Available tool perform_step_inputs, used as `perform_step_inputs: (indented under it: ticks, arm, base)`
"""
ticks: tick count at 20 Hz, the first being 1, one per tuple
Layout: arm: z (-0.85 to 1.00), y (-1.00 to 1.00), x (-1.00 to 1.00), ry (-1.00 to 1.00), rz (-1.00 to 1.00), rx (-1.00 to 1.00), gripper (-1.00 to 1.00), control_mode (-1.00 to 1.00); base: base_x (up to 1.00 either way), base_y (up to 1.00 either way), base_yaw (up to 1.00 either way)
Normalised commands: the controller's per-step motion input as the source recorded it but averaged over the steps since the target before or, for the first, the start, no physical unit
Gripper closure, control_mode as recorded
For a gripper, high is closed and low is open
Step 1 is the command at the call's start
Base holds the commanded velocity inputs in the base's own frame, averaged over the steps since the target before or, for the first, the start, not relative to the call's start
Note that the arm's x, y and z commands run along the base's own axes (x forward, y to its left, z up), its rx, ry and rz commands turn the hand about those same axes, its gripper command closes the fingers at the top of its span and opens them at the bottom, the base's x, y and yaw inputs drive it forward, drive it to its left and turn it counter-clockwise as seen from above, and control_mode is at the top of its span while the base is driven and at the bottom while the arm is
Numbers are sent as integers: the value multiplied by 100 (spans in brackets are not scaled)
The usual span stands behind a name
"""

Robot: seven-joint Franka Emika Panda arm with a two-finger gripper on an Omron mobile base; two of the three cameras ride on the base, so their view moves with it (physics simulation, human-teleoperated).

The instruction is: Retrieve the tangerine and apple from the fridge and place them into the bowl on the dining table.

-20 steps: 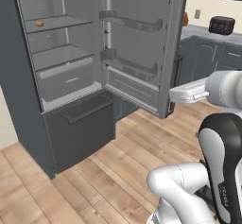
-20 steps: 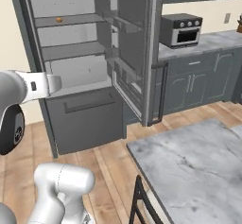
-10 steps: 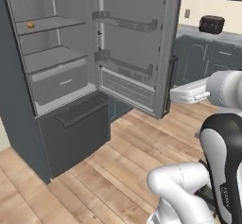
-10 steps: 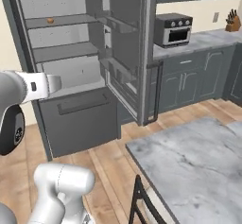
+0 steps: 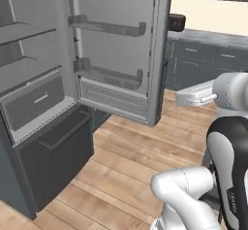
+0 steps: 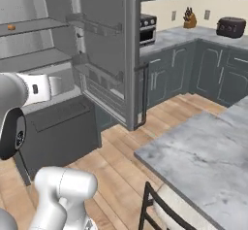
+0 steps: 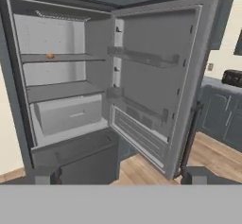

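The fridge (image 7: 66,119) stands open, its door (image 7: 156,86) swung out to the right. A small orange fruit, which looks like the tangerine (image 7: 49,56), lies on an upper shelf at the left; it is also the tangerine (image 6: 10,27) in the right base view. My gripper (image 7: 120,176) is open and holds nothing. It faces the fridge from some way off, level with the drawer (image 7: 68,114). The dining table's marble top (image 6: 203,146) lies at the lower right. The apple and the bowl are out of view.
The open door (image 5: 116,54) with its two rails juts into the room between me and the dark cabinets (image 6: 213,73). A toaster (image 6: 231,26), a knife block (image 6: 189,16) and a small oven (image 6: 147,23) stand on that counter. A chair back (image 6: 157,207) is by the table.
The whole picture has shifted and the fridge looks larger, so the base has driven nearer and turned. The arm keeps the same pose, gripper still open.
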Motion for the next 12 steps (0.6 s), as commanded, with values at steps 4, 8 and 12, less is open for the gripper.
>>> perform_step_inputs:
  ticks: [4,8,12]
  arm:
    - [0,0,0,0,0,0,-100,100]
    - [0,0,0,0,0,0,-100,100]
    - [0,0,0,0,0,0,-100,100]
  base:
    - [0,100,-1]
    - [0,72,4]
    - [12,0,19]
